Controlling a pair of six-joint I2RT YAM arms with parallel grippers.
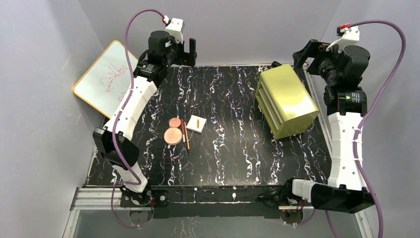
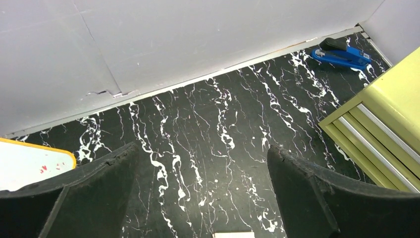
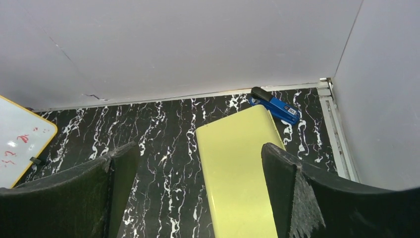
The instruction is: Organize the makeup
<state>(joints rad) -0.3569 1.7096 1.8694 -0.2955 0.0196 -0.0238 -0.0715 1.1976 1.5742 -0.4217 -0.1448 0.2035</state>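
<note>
The makeup lies in a small group left of the table's middle. A larger copper-pink disc point(image 1: 173, 136) lies nearer me, a smaller disc point(image 1: 174, 122) just behind it. Two thin brown and orange sticks point(image 1: 184, 134) lie side by side to their right. A small white square palette point(image 1: 196, 124) with an orange mark lies right of the sticks; its edge shows at the bottom of the left wrist view point(image 2: 234, 234). My left gripper point(image 1: 184, 49) is open and empty, high at the back left. My right gripper point(image 1: 303, 53) is open and empty, high over the back right.
A large yellow-green drawer box point(image 1: 287, 99) stands at the right, drawers facing left; it shows in both wrist views point(image 2: 381, 124) point(image 3: 237, 168). A yellow-rimmed whiteboard point(image 1: 106, 77) leans at the left wall. A blue stapler point(image 3: 275, 105) lies in the back right corner.
</note>
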